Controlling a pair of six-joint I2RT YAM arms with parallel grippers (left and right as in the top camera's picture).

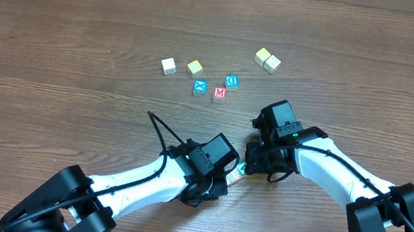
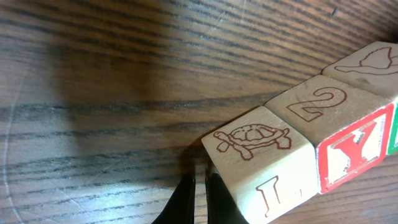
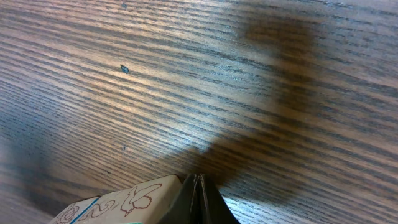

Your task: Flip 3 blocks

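Left fingers [image 2: 185, 202] are pressed together, pinching nothing, low over the tabletop [image 2: 93, 93] just beside a lower corner of the turtle block [image 2: 255, 140]. That block starts a touching row of three. Next is the Y block [image 2: 314, 102], with a 2 on top and a red Y on its side, then the third block [image 2: 370, 61], with a hat outline on top and a sliver of green on its side. Right fingers [image 3: 189, 202] are also pressed together and hold nothing, just beside a pale block [image 3: 124, 199] bearing a red line drawing. From overhead, the row is mostly hidden between the two wrists, well apart from the red M cube [image 1: 219, 94] and the blue X cube [image 1: 199, 88].
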